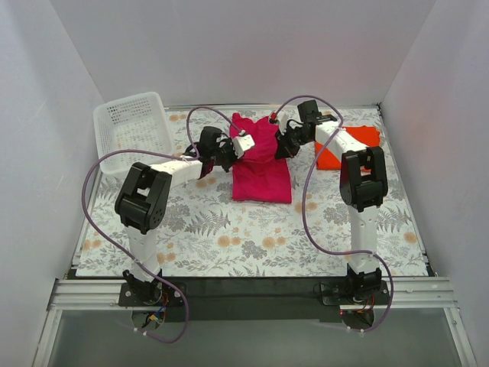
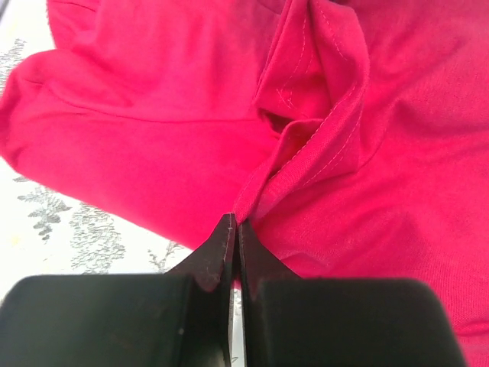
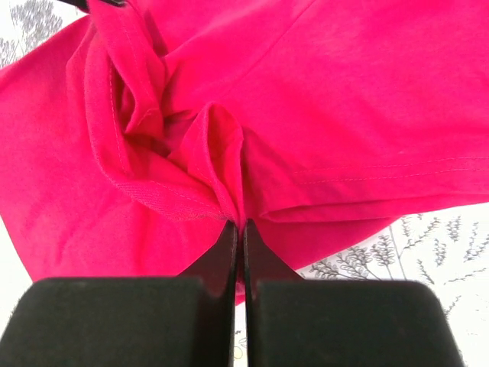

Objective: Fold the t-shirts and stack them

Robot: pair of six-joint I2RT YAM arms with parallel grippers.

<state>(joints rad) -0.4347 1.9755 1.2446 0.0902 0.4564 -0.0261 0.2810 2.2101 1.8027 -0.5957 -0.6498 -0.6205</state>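
The magenta-pink t-shirt [image 1: 260,164] lies folded lengthwise in the middle of the table, its middle bunched and lifted. My left gripper [image 1: 238,145] is shut on its left edge; the left wrist view shows a pinched fold of the shirt [image 2: 306,145] above the gripper [image 2: 236,223]. My right gripper [image 1: 281,145] is shut on its right edge; the right wrist view shows the gripper [image 3: 241,226] pinching a fold of the shirt [image 3: 321,115]. The orange-red t-shirt [image 1: 362,139] lies folded at the far right, partly hidden by the right arm.
A white perforated basket [image 1: 131,130] stands at the far left corner. A floral cloth [image 1: 252,237] covers the table. White walls close in on three sides. Purple cables loop from both arms.
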